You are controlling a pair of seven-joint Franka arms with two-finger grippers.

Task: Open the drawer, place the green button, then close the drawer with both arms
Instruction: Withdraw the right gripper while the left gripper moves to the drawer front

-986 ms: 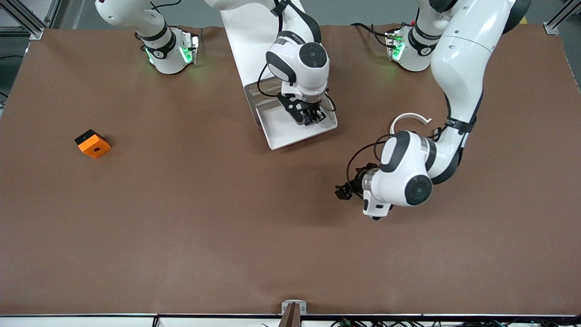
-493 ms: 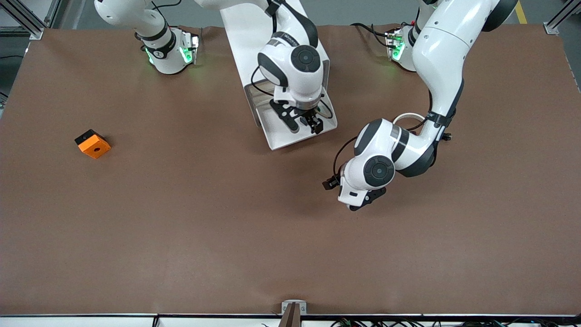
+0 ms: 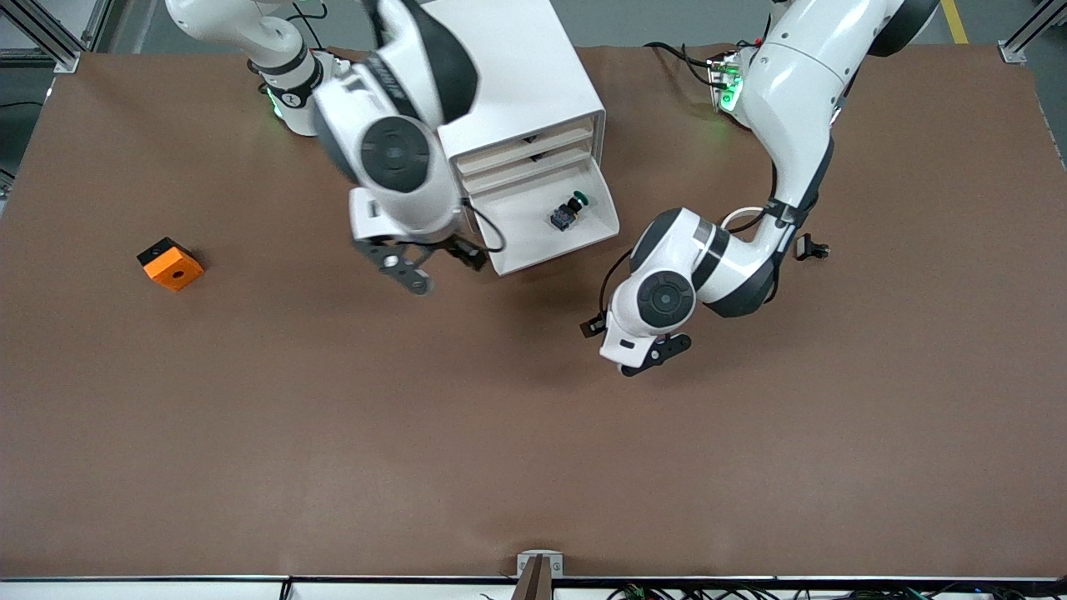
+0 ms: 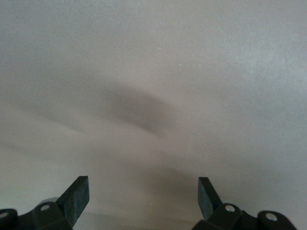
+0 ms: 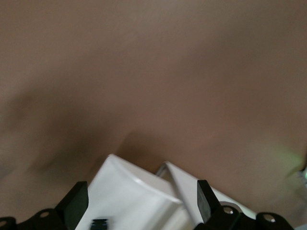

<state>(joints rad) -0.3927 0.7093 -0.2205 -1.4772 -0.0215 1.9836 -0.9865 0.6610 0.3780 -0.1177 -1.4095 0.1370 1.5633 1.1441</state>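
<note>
1. Green-capped button (image 3: 569,212) lies in the open drawer (image 3: 600,235).
2. Right claw (image 3: 421,265), wide and empty, hangs over the surface (image 3: 333,433) beside the drawer.
3. Left claw (image 3: 635,354), wide and empty, over the surface: it should push the front squarely.

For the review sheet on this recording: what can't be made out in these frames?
- Front view: the right arm covers part of the cabinet and the drawer's corner.
- Front view: the white arc is mostly hidden by the left arm.
- Small dark piece: too small to identify.
- Right wrist view: motion-blurred.
- Left wrist view: only table.
</note>
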